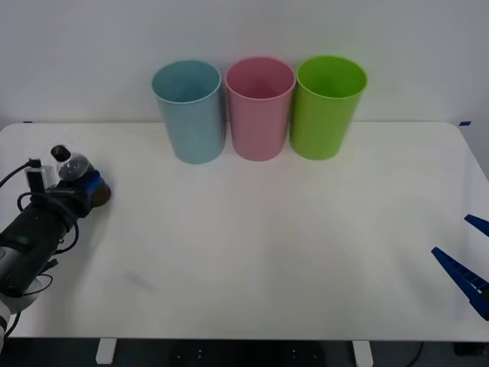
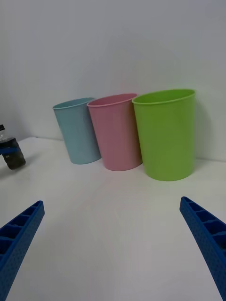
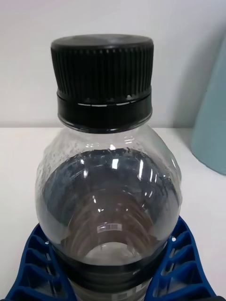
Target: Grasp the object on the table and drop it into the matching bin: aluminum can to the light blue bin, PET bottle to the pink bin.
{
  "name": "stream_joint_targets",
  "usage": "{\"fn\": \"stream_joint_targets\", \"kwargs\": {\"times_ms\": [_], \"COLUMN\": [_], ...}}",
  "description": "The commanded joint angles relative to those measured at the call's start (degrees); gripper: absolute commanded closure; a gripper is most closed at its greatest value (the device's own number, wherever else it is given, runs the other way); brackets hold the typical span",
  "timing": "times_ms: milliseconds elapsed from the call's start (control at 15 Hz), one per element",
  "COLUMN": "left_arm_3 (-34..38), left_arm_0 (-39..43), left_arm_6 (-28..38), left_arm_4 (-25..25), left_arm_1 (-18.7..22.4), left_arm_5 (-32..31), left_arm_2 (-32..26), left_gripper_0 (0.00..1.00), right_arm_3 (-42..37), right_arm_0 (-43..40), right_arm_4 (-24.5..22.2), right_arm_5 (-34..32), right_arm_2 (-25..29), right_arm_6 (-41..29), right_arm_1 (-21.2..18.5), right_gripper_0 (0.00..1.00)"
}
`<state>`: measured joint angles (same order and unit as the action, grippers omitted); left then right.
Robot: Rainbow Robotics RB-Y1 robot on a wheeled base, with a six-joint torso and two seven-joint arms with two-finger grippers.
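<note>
Left gripper (image 1: 85,186) is at the left edge of the table (image 1: 252,252), far to the left of the blue bin (image 1: 189,111) and nearer the robot than it. Its blue ribbed fingers (image 3: 35,263) are closed around the bottle (image 3: 109,188), one on each side of the lower body, pads against the plastic. In the front view the bottle (image 1: 74,167) shows as a clear rounded shoulder poking out above the fingers, with the dark label part just past them. The bottle is upright in the left wrist view, black screw cap (image 3: 102,77) on, clear shoulder, dark label lower down. Can't tell whether its base is on the table or slightly off it. From the right wrist view the gripped bottle (image 2: 12,153) is a small dark shape off to the side of the blue bin (image 2: 77,129).

Three bins stand in a row at the back of the table against the wall: blue bin, then the pink bin (image 1: 260,107) just beside it, then the green bin (image 1: 328,105) on the pink bin's far side. All upright, mouths open, nearly touching each other.

Right gripper (image 1: 472,256) sits at the right edge of the table, well away from the blue bin and closer to the robot. Its fingers (image 2: 205,237) are spread wide, with nothing between them.
</note>
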<state>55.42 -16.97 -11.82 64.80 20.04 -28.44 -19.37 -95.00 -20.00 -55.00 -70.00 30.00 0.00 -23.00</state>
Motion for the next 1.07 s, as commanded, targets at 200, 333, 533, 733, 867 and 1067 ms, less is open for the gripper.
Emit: {"fn": "stream_joint_targets", "kwargs": {"times_ms": [200, 333, 533, 733, 867, 1067], "left_arm_3": [7.3, 11.2, 17.8, 23.9, 28.3, 33.3], "left_arm_0": [3.0, 4.7, 7.1, 8.4, 8.9, 8.9], "left_arm_6": [1.9, 2.9, 4.7, 10.7, 15.3, 21.4], "left_arm_4": [-2.7, -3.6, -6.0, -5.8, -4.4, -3.2], "left_arm_1": [0.0, 0.0, 0.0, 0.3, 0.4, 0.7], "left_arm_5": [-1.1, -1.5, -1.5, -1.7, -1.7, -1.7], "left_arm_2": [1.7, 2.4, 3.7, 4.0, 4.0, 4.9], "left_gripper_0": [1.00, 1.00, 1.00, 1.00, 1.00, 1.00], "right_arm_3": [0.0, 0.0, 0.0, 0.0, 0.0, 0.0], "right_arm_0": [0.0, 0.0, 0.0, 0.0, 0.0, 0.0], "right_arm_4": [0.0, 0.0, 0.0, 0.0, 0.0, 0.0], "right_arm_5": [0.0, 0.0, 0.0, 0.0, 0.0, 0.0], "right_arm_2": [0.0, 0.0, 0.0, 0.0, 0.0, 0.0], "right_arm_6": [0.0, 0.0, 0.0, 0.0, 0.0, 0.0], "right_arm_1": [0.0, 0.0, 0.0, 0.0, 0.0, 0.0], "right_gripper_0": [0.00, 0.00, 0.00, 0.00, 0.00, 0.00]}}
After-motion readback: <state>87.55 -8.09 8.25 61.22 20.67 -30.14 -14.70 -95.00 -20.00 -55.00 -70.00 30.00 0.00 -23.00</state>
